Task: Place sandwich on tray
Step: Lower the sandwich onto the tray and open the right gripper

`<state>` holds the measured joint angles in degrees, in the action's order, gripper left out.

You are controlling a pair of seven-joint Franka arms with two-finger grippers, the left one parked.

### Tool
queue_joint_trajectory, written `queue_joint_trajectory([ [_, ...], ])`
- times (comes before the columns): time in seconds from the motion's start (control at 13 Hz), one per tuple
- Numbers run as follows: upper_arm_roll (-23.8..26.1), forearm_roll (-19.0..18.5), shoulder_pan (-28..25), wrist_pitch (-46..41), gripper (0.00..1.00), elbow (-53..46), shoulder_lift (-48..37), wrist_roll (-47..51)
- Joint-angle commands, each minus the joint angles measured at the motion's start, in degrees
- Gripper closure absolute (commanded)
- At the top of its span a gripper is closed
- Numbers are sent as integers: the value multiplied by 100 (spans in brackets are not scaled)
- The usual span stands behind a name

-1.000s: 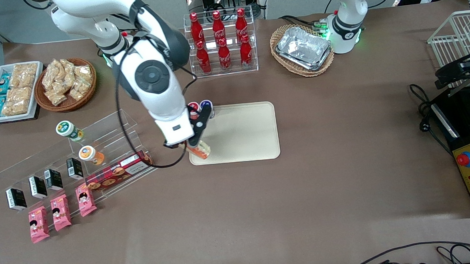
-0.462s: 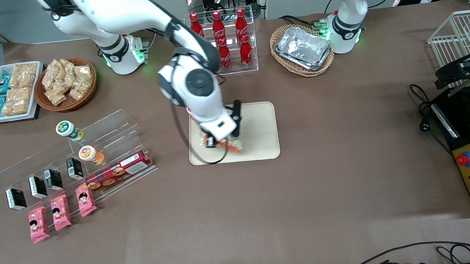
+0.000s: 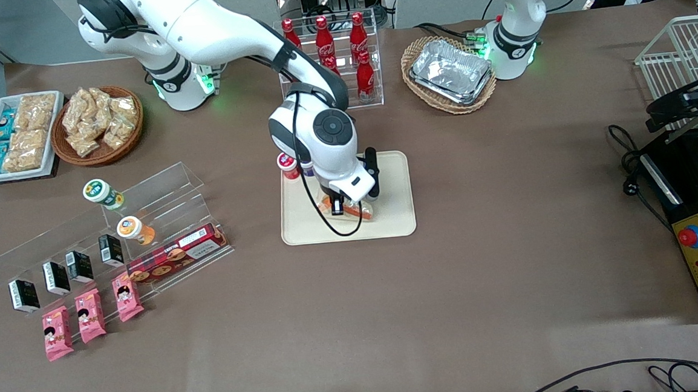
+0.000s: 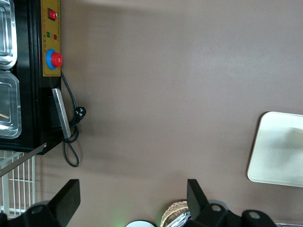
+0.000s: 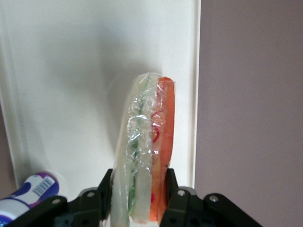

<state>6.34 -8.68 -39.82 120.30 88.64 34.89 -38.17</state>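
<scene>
Brown cloth covers the table (image 3: 451, 286) throughout. Front view: the tray (image 3: 393, 217), cream-beige with rounded corners, lies near the table's middle. The working arm bends down over it, and the gripper (image 3: 345, 207) hangs low above the tray's middle, pinching the sandwich (image 3: 357, 211), whose orange edge shows just under the wrist. Whether the sandwich touches the tray surface cannot be told. A red-capped small bottle (image 3: 288, 164) stands at the tray's edge farthest from the camera, toward the working arm's end. Farther from the camera stand an acrylic rack of red cola bottles (image 3: 356, 68) and a wicker basket of foil trays (image 3: 450, 71). Toward the working arm's end lie a stepped acrylic shelf (image 3: 143, 202) with small packets, and a basket of tan snack bags (image 3: 97, 123).

Left wrist view: a rounded corner of the tray (image 4: 279, 151) shows on the brown cloth, well apart from a black control box (image 4: 47, 71) with a red button.

Right wrist view: the two fingers (image 5: 182, 205) clamp the sandwich (image 5: 144, 146) on edge, pale bread, green and orange layers under clear wrap, above the tray (image 5: 71, 71) near its rim; a blue-and-white bottle (image 5: 28, 194) lies close by.
</scene>
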Motion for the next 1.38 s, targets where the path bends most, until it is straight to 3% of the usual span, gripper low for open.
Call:
queue_joint_trajectory([
  [0.0, -19, -448, -43, 38, 53, -110, 114, -77],
  [0.54, -19, -511, -52, 345, 49, -92, 351, 2],
  [0.62, -19, -433, -52, 345, 20, -101, 352, 46],
  [0.69, -19, -424, -52, 319, 6, -110, 334, 168],
  [0.77, -19, -424, -43, 293, 0, -136, 308, 317],
  [0.85, -10, -397, -17, 275, 0, -162, 299, 362],
  [1.08, -97, 321, 62, 205, 0, -172, -60, 371],
  [1.31, -308, 692, 333, -259, 0, -180, -561, 599],
])
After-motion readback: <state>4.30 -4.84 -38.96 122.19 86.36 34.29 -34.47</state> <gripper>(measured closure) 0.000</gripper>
